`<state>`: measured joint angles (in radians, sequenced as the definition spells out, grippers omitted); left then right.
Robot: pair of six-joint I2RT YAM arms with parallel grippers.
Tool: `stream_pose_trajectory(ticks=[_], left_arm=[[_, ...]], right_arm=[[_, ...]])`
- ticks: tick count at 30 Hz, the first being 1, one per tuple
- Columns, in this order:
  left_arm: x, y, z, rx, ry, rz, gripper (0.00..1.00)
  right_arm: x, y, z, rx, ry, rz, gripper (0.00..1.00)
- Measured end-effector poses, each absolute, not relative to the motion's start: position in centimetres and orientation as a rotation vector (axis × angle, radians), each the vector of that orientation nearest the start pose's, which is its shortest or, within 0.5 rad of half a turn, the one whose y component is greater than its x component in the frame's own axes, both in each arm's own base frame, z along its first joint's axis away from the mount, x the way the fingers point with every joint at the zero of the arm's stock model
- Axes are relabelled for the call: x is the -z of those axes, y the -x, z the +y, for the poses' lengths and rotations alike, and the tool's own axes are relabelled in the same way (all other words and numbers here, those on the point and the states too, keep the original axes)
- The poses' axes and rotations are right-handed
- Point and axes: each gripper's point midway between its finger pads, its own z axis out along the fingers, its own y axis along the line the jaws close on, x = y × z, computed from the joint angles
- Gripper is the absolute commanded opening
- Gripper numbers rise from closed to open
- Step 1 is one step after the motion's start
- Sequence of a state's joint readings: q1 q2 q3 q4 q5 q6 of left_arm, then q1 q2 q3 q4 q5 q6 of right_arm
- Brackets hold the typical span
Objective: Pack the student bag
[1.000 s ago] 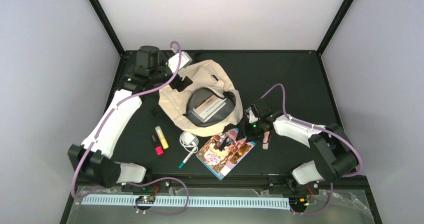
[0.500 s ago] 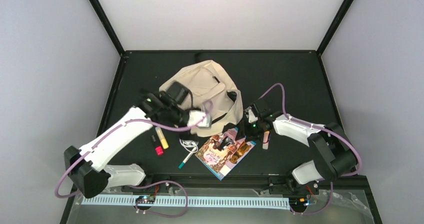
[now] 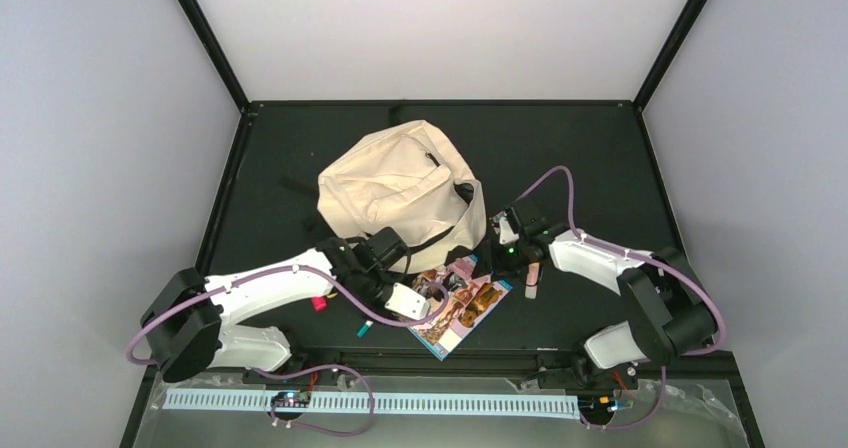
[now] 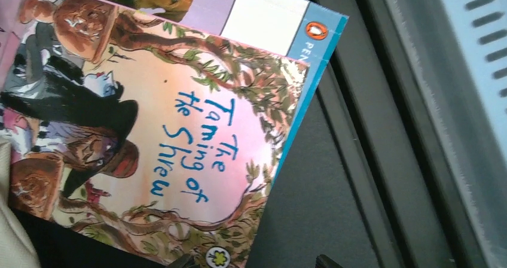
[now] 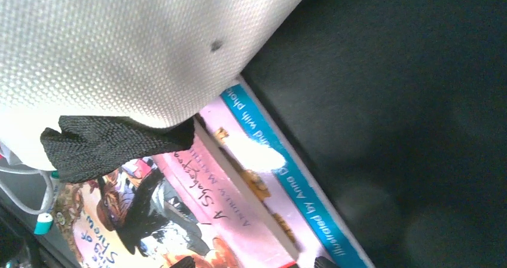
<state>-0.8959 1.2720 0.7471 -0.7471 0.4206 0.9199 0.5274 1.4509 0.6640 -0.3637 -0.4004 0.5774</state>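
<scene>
The student bag (image 3: 395, 183), cream fabric, lies slumped at mid-table with its mouth fallen shut. A picture book, "The Taming of the Shrew" (image 3: 465, 306) (image 4: 179, 130), lies in front of it on a second book with a blue band (image 5: 281, 160). My left gripper (image 3: 425, 296) (image 4: 252, 262) hovers low over the book's near corner, its jaws apart, one fingertip over the cover and one over the table. At the books' far corner my right gripper (image 3: 490, 261) (image 5: 252, 262) stands open over them, holding nothing. The bag's fabric (image 5: 131, 46) and black strap (image 5: 113, 145) lie beyond it.
A red item (image 3: 320, 303) and a teal pen (image 3: 362, 325) lie by the left forearm. Right of the right gripper lies a small pink item (image 3: 530, 278). A white cable (image 5: 12, 184) shows beside the books. The table's front rail (image 4: 370, 100) runs close to the book.
My left arm left the bag's far side and swung down to the book at the front, its jaws narrowing. The bag's mouth has collapsed shut. The right arm has stayed put.
</scene>
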Motion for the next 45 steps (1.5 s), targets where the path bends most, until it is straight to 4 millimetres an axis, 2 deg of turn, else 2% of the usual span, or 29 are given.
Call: stream_pose_trajectory(ticks=[4,7,12,19,30,34,39,42,45], left_arm=[[-6.4,-10.8,-24.4,-0.659,2.817,-1.946,0.53],[-4.9,-10.3,-24.3,-0.598,2.881,-1.880,0.53],[-3.1,-10.6,-24.9,-0.529,2.924,-1.839,0.48],[-2.8,-11.8,-25.5,-0.438,2.980,-1.845,0.45],[-2.6,-11.8,-25.5,-0.431,2.981,-1.840,0.46],[-2.5,-11.8,-25.4,-0.424,2.991,-1.833,0.46],[-2.8,-12.4,-25.9,-0.394,3.061,-1.844,0.48],[-3.1,-13.1,-26.3,-0.357,3.110,-1.856,0.49],[-3.2,-13.7,-26.5,-0.315,3.138,-1.863,0.49]], right_arm=[[-3.5,-23.1,20.1,-0.807,0.064,2.847,0.53],[-3.9,-23.7,20.1,-0.825,0.101,2.814,0.53],[-3.9,-24.1,20.3,-0.854,0.153,2.793,0.51],[-3.4,-23.7,22.1,-1.022,0.240,2.797,0.50],[-4.1,-23.3,22.7,-1.186,0.236,2.701,0.50],[-5.1,-22.8,22.9,-1.280,0.190,2.654,0.49],[-7.7,-20.2,24.2,-1.483,0.218,2.620,0.48],[-8.6,-19.6,24.3,-1.520,0.224,2.611,0.44],[-8.5,-19.4,24.2,-1.521,0.203,2.634,0.35]])
